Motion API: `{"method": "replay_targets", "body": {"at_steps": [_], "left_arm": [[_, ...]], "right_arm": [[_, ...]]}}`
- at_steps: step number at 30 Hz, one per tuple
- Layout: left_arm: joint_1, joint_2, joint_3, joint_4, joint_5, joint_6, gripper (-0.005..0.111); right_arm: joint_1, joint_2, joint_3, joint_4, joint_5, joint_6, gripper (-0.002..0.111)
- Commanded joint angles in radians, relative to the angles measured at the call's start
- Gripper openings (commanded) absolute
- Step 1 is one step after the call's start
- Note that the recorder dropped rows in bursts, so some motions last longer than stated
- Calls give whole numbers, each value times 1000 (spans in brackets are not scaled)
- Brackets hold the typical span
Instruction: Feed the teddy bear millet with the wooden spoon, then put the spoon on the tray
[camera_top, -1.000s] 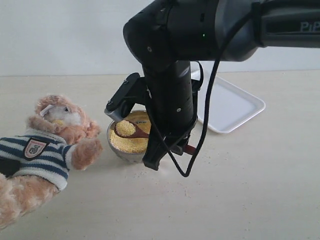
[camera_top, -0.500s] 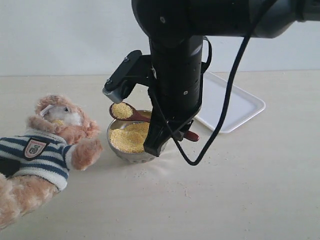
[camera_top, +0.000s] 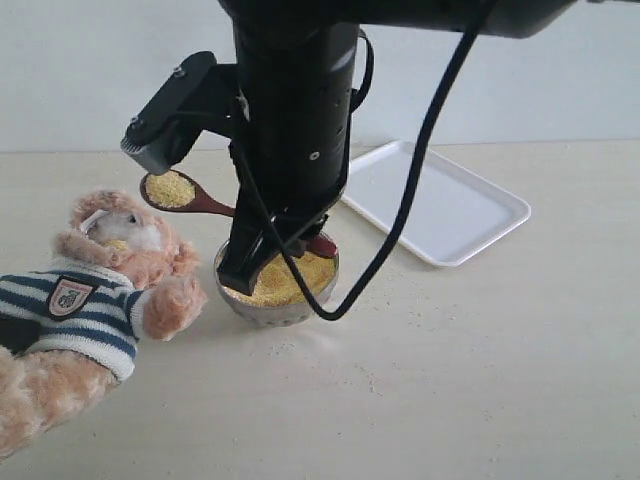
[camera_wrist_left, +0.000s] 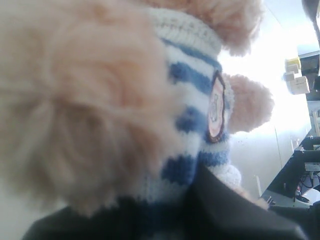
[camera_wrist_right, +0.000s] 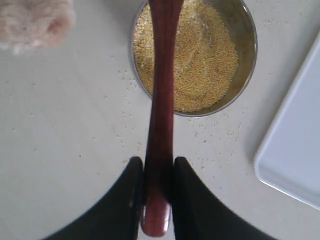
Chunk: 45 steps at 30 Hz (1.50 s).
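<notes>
The teddy bear (camera_top: 110, 270) lies at the left with its head (camera_top: 118, 228) up. The wooden spoon (camera_top: 190, 197) carries a heap of millet (camera_top: 170, 188) just above and right of the bear's head, apart from the muzzle. My right gripper (camera_top: 300, 240) (camera_wrist_right: 159, 170) is shut on the spoon (camera_wrist_right: 162, 75) near the end of its handle. More millet (camera_wrist_right: 205, 60) fills the steel bowl (camera_top: 232, 298). My left gripper (camera_wrist_left: 162, 212) is pressed into the bear's striped shirt (camera_wrist_left: 190, 120), its dark fingers (camera_wrist_left: 235, 210) closed on the fabric. The white tray (camera_top: 470, 215) lies at the back right.
The right arm's thick black body (camera_top: 295, 110) and its hanging cable (camera_top: 400, 230) stand over the bowl and hide part of it. Loose grains (camera_wrist_right: 127, 112) speckle the tabletop (camera_top: 450, 380) around the bowl. The bear's paw (camera_wrist_right: 35, 20) lies beside the bowl.
The right arm lifted the spoon, loaded with millet, out of the bowl and carried it left and up towards the bear's head. The bear has not moved.
</notes>
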<state>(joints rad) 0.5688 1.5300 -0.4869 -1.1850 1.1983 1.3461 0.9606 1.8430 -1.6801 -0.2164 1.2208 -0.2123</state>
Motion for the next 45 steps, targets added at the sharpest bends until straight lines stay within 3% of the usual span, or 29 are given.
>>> {"method": "replay_targets", "body": {"at_steps": [1, 20, 45], "left_arm": [[5, -9, 4, -11, 23, 8, 7], [5, -9, 4, -11, 23, 8, 7], [5, -9, 4, -11, 23, 8, 7]], "right_arm": [[27, 22, -9, -2, 0, -10, 11], [86, 205, -197, -73, 0, -6, 11], [225, 279, -193, -500, 0, 78, 11]]}}
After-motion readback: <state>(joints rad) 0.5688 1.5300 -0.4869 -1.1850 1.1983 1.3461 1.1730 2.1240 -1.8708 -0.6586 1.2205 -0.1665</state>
